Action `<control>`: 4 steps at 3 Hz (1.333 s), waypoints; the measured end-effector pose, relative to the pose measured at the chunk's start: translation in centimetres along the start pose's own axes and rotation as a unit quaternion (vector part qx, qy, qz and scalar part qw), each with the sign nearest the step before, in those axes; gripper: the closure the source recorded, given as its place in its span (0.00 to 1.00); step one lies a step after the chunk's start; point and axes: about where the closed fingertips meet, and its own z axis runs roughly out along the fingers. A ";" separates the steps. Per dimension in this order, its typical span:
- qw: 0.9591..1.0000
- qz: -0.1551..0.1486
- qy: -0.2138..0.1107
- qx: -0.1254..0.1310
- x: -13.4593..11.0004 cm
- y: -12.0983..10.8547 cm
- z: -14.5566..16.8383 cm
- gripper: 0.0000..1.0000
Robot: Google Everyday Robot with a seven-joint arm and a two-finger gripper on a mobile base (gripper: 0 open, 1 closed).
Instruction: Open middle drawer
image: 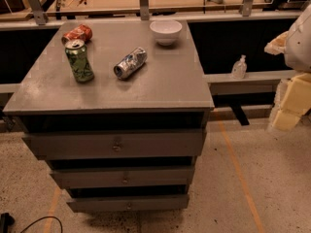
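Note:
A grey cabinet with three stacked drawer fronts stands in the middle of the camera view. The middle drawer is the second front down, flat and grey, with a small round metal knob at its centre. A dark gap shows above it. The top drawer sits above it and the bottom drawer below. My gripper, white and pale yellow, hangs at the far right edge. It is well to the right of the cabinet and above the floor, touching nothing.
On the cabinet top stand an upright green can, a red can on its side, a silver can on its side and a white bowl. A sanitizer bottle sits on a ledge to the right. A black cable lies on the floor at the lower left.

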 end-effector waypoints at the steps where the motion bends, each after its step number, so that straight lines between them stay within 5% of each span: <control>1: 1.000 0.000 0.000 0.000 0.0 0.0 0.0 0.00; 2: 1.000 -0.002 -0.016 -0.016 -0.1 0.6 3.5 0.00; 4: 0.994 -0.047 -0.053 -0.087 -0.4 4.5 16.5 0.00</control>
